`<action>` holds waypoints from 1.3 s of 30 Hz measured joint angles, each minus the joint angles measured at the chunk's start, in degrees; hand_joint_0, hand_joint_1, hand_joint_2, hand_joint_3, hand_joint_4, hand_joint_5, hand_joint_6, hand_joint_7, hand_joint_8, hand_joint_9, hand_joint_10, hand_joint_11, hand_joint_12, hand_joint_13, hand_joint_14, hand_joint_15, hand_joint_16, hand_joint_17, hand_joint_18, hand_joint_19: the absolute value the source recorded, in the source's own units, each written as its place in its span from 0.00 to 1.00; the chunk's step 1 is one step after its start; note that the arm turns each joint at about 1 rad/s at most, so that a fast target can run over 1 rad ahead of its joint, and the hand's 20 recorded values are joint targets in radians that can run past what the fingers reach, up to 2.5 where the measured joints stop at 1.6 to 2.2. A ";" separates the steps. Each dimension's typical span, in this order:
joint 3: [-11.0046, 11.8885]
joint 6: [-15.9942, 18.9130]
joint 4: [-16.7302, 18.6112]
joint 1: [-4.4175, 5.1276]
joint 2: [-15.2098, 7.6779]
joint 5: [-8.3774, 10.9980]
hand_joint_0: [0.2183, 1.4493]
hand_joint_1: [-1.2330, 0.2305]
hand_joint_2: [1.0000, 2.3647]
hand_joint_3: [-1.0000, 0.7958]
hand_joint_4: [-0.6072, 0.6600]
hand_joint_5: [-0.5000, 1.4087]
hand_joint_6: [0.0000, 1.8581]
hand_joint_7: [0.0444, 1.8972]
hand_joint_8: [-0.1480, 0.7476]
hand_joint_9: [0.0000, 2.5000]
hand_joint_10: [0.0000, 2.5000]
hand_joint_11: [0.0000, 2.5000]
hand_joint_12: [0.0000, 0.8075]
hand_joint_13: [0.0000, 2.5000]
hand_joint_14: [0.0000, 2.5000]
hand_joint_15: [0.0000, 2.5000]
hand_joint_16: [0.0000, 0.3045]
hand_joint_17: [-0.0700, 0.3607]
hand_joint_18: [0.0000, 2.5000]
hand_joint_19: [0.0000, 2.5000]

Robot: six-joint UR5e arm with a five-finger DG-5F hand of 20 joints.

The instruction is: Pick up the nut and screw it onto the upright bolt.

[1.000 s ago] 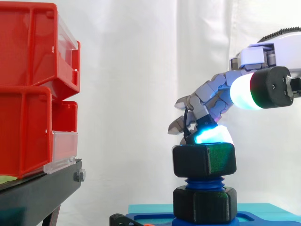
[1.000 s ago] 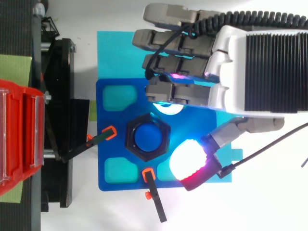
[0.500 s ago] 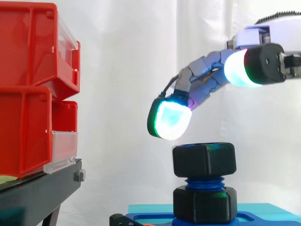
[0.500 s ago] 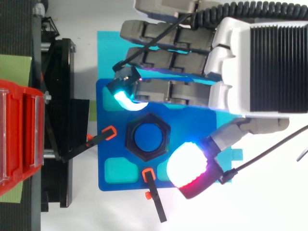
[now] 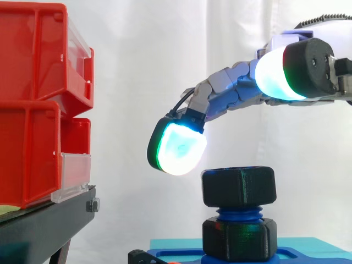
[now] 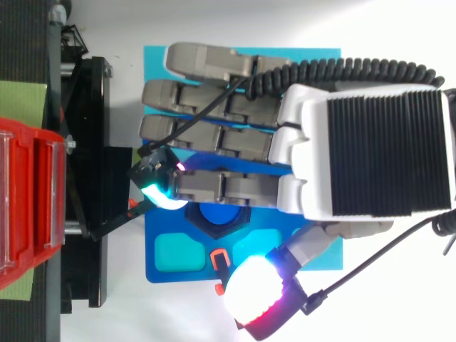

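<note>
The thumb, nearest the side camera, juts out with its glowing pad (image 5: 273, 76) high above the work and touches nothing. Below it the black nut (image 5: 238, 186) sits level on top of the upright blue bolt (image 5: 238, 213), a few threads above a second black nut (image 5: 239, 238) on the blue plate (image 6: 153, 274). The hand (image 6: 377, 149) hovers over them, spread and holding nothing; its fingers (image 6: 206, 100) stretch out nearly straight, and one green-white fingertip (image 5: 179, 149) hangs just beside the nut's upper edge. Off to the side, red bins (image 5: 33, 104) stand stacked on a black stand (image 5: 44, 225), with the white curtain (image 5: 143, 55) behind.
</note>
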 measured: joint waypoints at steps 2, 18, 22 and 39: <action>0.00 0.21 -0.19 0.21 -0.09 0.27 0.22 0.85 0.00 0.28 0.60 0.19 0.27 0.37 0.40 0.12 0.00 0.00 0.44 0.04 0.00 0.00 0.14 0.39 0.00 0.00; 0.01 0.37 -3.24 0.10 -0.16 0.57 0.24 0.80 0.00 0.28 0.67 0.22 0.27 0.61 0.45 0.19 0.00 0.00 0.42 0.10 0.00 0.00 0.13 0.37 0.00 0.00; 0.01 0.28 -3.99 -0.50 -0.16 0.10 0.24 0.79 0.00 0.28 0.67 0.23 0.27 0.65 0.45 0.20 0.00 0.00 0.42 0.11 0.00 0.00 0.13 0.36 0.00 0.00; 0.05 -2.98 -4.95 -4.57 -0.08 -3.49 0.26 0.73 0.00 0.28 0.61 0.27 0.31 0.69 0.46 0.34 0.00 0.00 0.33 0.22 0.00 0.00 0.08 0.29 0.08 0.00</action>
